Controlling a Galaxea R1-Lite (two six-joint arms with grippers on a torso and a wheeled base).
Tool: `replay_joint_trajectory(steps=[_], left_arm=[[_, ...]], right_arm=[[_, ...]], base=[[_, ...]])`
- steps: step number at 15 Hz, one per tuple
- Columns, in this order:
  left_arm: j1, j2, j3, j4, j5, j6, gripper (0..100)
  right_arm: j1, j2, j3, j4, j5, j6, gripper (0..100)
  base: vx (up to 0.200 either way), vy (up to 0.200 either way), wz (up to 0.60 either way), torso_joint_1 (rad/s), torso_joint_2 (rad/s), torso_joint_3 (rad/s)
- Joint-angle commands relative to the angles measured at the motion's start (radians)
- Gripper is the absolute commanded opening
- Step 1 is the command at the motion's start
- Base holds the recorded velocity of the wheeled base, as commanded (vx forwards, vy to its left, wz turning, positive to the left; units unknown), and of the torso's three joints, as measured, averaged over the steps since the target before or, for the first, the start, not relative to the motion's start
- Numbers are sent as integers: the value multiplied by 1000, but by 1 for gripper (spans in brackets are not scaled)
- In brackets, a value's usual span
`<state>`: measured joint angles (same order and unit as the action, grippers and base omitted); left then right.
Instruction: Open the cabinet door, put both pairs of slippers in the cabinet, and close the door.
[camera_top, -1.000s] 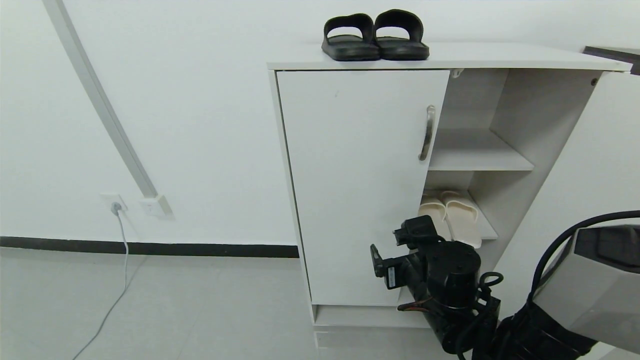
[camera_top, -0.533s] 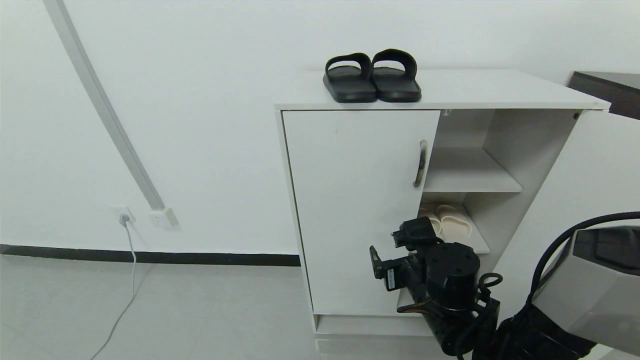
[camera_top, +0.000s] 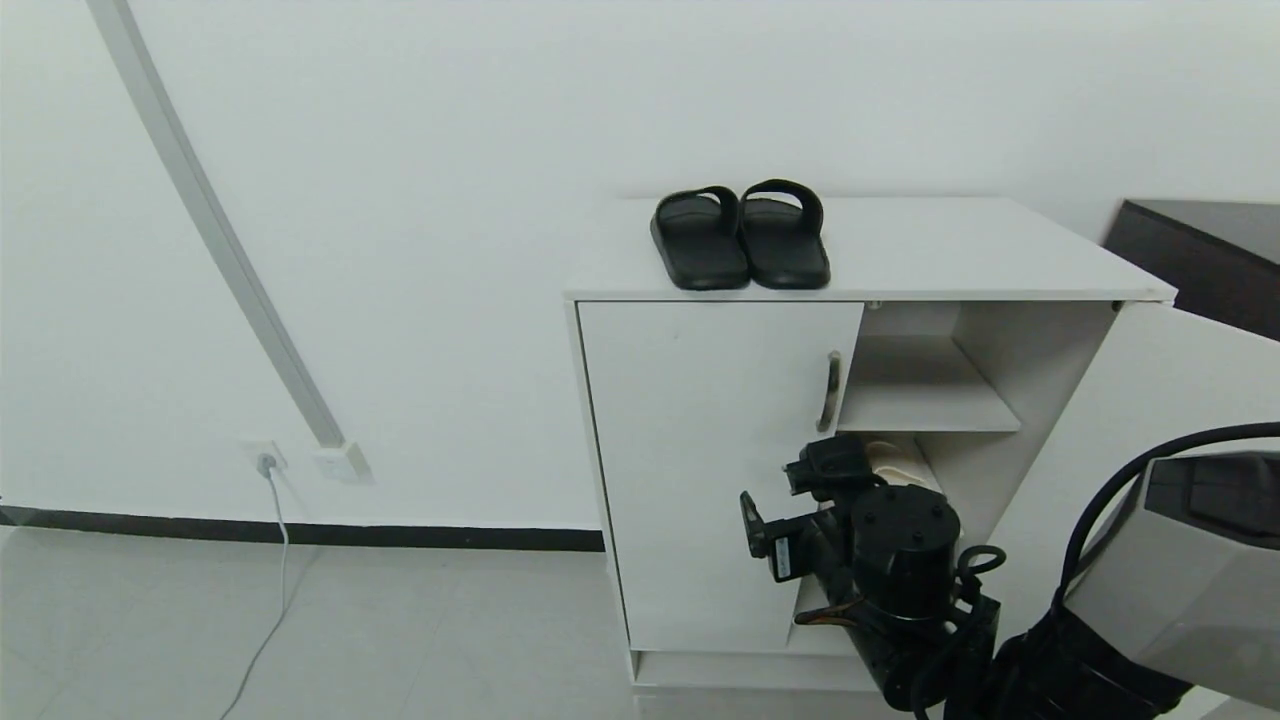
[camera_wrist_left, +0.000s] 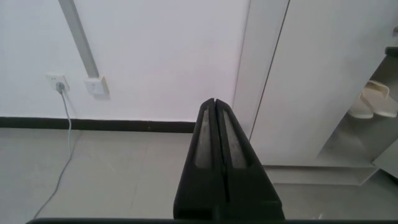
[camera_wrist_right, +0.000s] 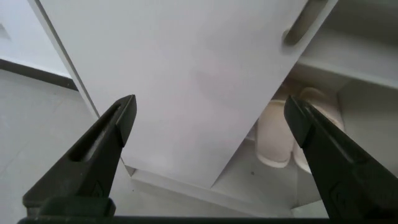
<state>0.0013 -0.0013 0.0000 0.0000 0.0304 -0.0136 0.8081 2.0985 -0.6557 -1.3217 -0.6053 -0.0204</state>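
Status for you: the right cabinet door (camera_top: 1150, 400) is swung wide and the left door (camera_top: 715, 470) is shut, so I'd call the opening step done.

- **Cream slippers:** The cream slippers (camera_wrist_right: 277, 134) are side by side on the lower shelf (camera_wrist_right: 245, 180). The right arm hides part of them in the head view, so I can't say whether the heels overhang the edge.
- **Black slippers:** The black slippers (camera_top: 740, 235) sit on the cabinet top (camera_top: 950, 250) near its front edge, above the shut door. The two are touching, heels toward you.
- **Grippers:** The right gripper (camera_wrist_right: 209, 104) is spread wide with nothing in it, low in front of the left door beside the opening. The left gripper (camera_wrist_left: 214, 106) is pressed together and empty, low and off to the cabinet's left.

Handling, my read:
- The black pair looks like light moulded foam or rubber, with a bendy sole and a matte surface that shouldn't slip.
- Pinch the two adjoining inner side walls together, just behind the straps, and you lift both at once.
- If you grab one strap alone, expect the other slipper to be left behind.
- The upper shelf (camera_top: 925, 400) looks like the natural slot.
- Watch the open door's edge when you swing in.
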Motion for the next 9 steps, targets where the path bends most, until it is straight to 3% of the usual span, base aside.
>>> replay_joint_trajectory(steps=[1, 9], left_arm=[[0, 1, 0, 0, 0, 0, 0], [0, 1, 0, 0, 0, -2, 0]], right_arm=[[0, -3, 1, -1, -1, -1, 100], [8, -14, 24, -51, 1, -30, 100]], base=[[0, 0, 0, 173, -481, -320], [0, 0, 0, 200, -513, -315]])
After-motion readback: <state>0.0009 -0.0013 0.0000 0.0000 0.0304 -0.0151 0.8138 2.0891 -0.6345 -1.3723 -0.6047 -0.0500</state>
